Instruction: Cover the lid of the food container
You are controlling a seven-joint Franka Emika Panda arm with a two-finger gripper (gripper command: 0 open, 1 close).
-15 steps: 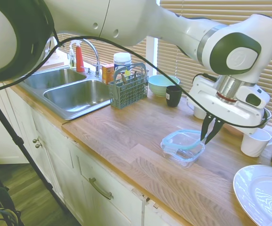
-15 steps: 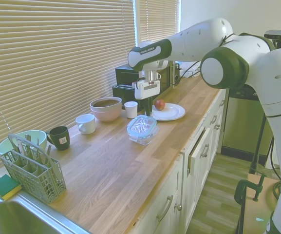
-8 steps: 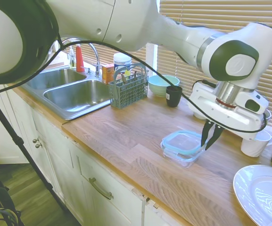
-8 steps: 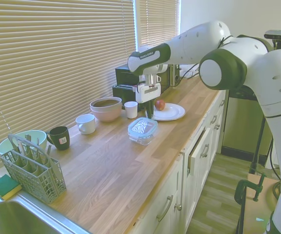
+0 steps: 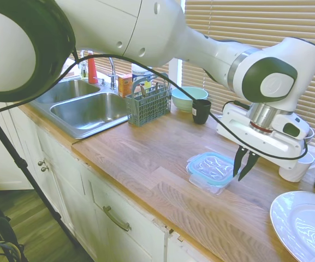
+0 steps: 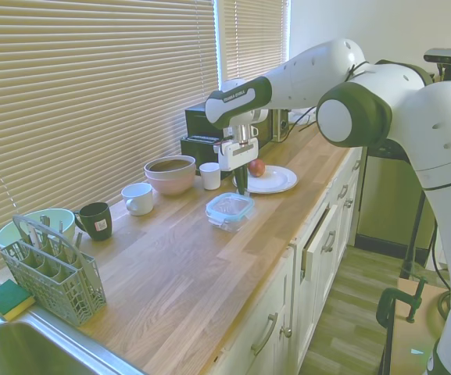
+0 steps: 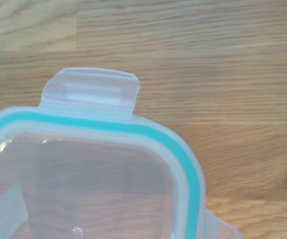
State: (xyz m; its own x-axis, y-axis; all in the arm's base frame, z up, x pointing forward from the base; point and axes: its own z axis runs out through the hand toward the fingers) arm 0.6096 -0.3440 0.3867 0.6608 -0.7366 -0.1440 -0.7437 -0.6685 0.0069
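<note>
Tool (image 5: 243, 170) slightly open, holding nothing, right beside the lid's (image 5: 212, 164) edge. Lid lying flat on top of the food container (image 5: 206, 180), on the wooden desk (image 5: 146, 158), near a white plate (image 5: 302, 224).

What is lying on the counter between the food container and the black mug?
Nothing. In the first exterior view, only bare wood of the countertop lies between the food container, which has the lid on it, and the black mug.
</note>
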